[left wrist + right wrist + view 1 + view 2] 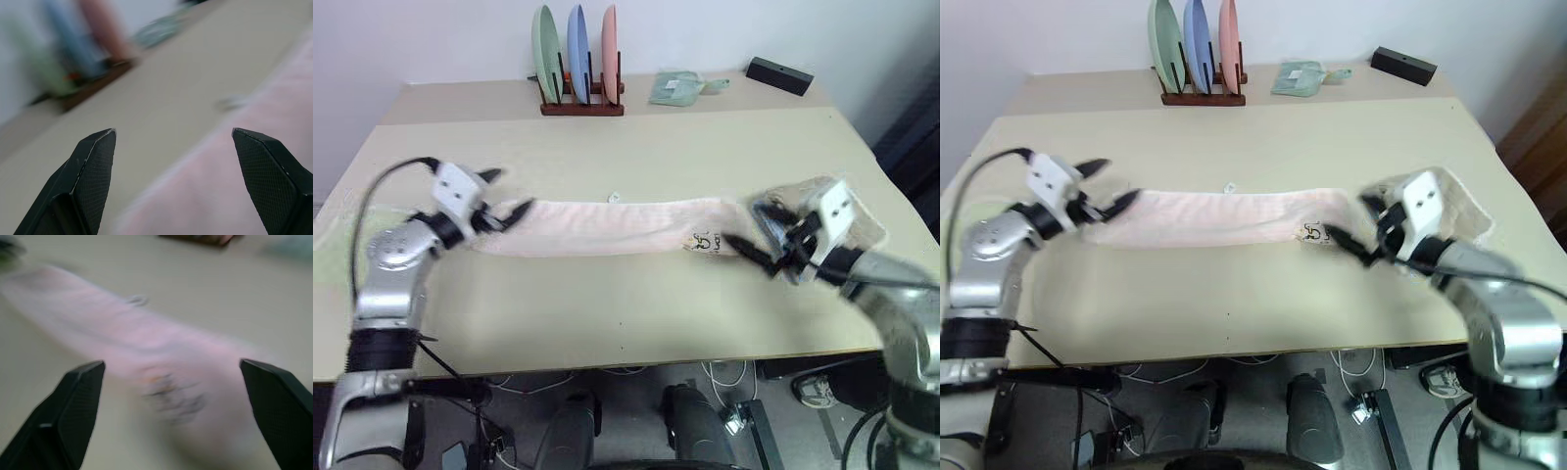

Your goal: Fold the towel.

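The pale pink towel lies on the table as a long narrow strip running left to right. Its dark printed motif is near the right end, and a tiny loop sticks out at the far edge. My left gripper hovers at the strip's left end, open and holding nothing. My right gripper is at the right end beside the motif, also open and empty. In the left wrist view the towel lies past the spread fingers. The right wrist view shows the towel ahead of the wide-apart fingers.
A wooden rack with green, blue and pink plates stands at the back of the table. Beside it lie a pale green dustpan and a black box. A beige cloth lies under my right arm.
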Action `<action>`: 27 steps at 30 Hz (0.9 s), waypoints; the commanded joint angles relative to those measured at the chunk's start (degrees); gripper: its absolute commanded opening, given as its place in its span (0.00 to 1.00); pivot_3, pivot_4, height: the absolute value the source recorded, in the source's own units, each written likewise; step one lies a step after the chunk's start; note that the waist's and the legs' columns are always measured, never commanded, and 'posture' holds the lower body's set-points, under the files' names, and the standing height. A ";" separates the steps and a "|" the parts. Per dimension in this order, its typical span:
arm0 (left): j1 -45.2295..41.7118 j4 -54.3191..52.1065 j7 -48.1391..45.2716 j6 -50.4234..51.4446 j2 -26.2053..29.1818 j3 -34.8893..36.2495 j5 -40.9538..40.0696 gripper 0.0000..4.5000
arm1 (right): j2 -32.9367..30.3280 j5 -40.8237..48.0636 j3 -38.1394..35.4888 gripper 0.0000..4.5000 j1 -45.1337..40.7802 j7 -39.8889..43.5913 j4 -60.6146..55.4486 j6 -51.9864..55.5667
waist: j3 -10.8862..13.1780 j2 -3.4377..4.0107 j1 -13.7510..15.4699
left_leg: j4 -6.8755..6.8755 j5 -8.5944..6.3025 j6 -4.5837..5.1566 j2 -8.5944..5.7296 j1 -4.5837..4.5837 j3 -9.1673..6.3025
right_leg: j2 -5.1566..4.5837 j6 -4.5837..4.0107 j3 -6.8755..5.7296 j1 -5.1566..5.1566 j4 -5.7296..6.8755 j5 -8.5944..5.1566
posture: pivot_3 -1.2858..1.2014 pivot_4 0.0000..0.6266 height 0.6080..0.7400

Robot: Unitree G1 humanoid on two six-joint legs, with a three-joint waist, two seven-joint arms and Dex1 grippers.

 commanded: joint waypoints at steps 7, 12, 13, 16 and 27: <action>3.91 -17.20 -7.75 7.96 -3.11 -10.46 -5.93 0.86 | 26.19 11.49 -14.50 1.00 -1.88 -29.23 -2.66 21.52 | 0.00 0.04 0.61 | -0.06 0.00 0.00 0.02 0.02 0.00 | 0.05 -0.03 0.01 -0.05 0.00 -0.01 | 0.52 0.24 1.00; 4.74 -19.12 -7.55 9.28 -3.78 -11.28 -5.99 0.86 | 33.56 11.15 -21.49 1.00 -8.58 -39.13 3.96 20.51 | -0.01 0.06 0.65 | -0.07 0.00 0.00 0.02 0.02 -0.01 | 0.05 -0.03 -0.01 -0.05 -0.01 -0.01 | 0.52 0.24 1.00; 4.86 -19.12 -7.41 9.34 -3.82 -11.17 -5.95 0.86 | 34.37 11.21 -22.93 1.00 -10.15 -41.02 5.70 19.53 | -0.01 0.06 0.64 | -0.06 0.00 0.00 0.02 0.02 0.00 | 0.06 -0.03 -0.01 -0.05 -0.01 -0.01 | 0.52 0.24 1.00; 5.97 -19.55 -7.09 9.35 -3.60 -10.75 -5.85 0.86 | 35.85 11.38 -26.65 1.00 -14.10 -47.01 10.77 14.97 | -0.03 0.07 0.61 | -0.06 0.00 0.01 0.01 0.04 -0.01 | 0.06 -0.03 -0.02 -0.03 -0.02 -0.01 | 0.52 0.24 1.00; 9.58 -21.25 -5.41 8.56 -3.56 -10.67 -5.09 0.86 | 33.17 16.10 -25.49 0.01 -15.83 -55.36 15.81 2.91 | -0.09 0.15 0.51 | -0.11 0.00 0.02 0.01 0.04 0.00 | 0.05 -0.03 -0.02 -0.02 -0.04 -0.02 | 0.52 0.24 1.00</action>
